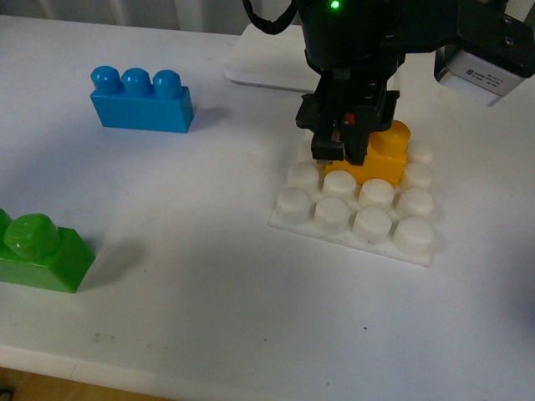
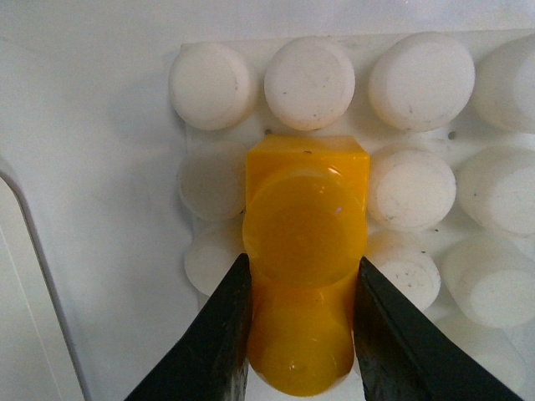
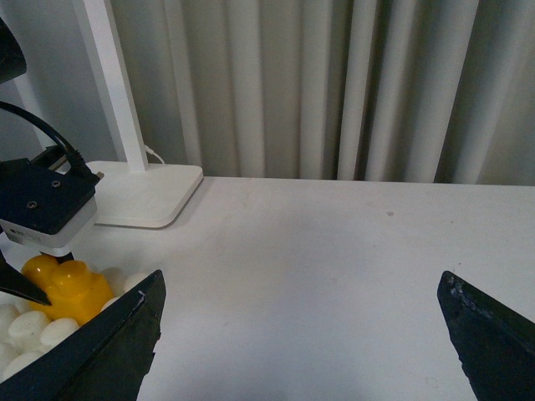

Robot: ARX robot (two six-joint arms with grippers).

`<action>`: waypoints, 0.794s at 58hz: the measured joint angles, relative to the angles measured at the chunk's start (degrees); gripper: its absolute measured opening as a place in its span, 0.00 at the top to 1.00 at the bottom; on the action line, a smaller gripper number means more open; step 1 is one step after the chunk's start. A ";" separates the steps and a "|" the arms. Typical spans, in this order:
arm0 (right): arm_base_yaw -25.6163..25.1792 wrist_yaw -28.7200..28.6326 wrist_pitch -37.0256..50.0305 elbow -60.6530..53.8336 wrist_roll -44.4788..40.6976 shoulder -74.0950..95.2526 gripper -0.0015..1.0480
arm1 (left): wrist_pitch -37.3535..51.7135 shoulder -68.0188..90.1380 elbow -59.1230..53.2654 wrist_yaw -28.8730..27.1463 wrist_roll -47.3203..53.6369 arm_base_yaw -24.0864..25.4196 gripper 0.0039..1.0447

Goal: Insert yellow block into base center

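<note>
A green plastic brick [image 1: 42, 251] and a blue three-stud brick [image 1: 142, 98] lie apart on the white table [image 1: 201, 276]. The left gripper [image 2: 301, 334] clamps the orange-yellow two-stud block [image 2: 305, 251] — seated mid-grid on the white studded base plate [image 1: 355, 217] — while the right gripper [image 3: 301, 334] spreads wide, empty.

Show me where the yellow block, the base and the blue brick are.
yellow block [image 2: 305, 230], left wrist view, on its near stud.
base [image 1: 364, 224], front view, on a front-row stud.
blue brick [image 1: 144, 107], front view, on its front face.
</note>
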 joint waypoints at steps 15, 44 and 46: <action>0.00 -0.02 0.00 0.00 0.00 0.00 0.09 | 1.29 -0.87 -0.90 0.52 -0.13 0.02 0.72; 0.00 -0.02 0.00 0.00 0.00 0.00 0.09 | 2.29 -5.95 -2.73 0.85 0.02 1.36 0.38; 0.00 0.00 0.00 0.00 0.00 0.00 0.09 | 2.34 -6.80 -2.82 1.36 -0.11 1.51 0.33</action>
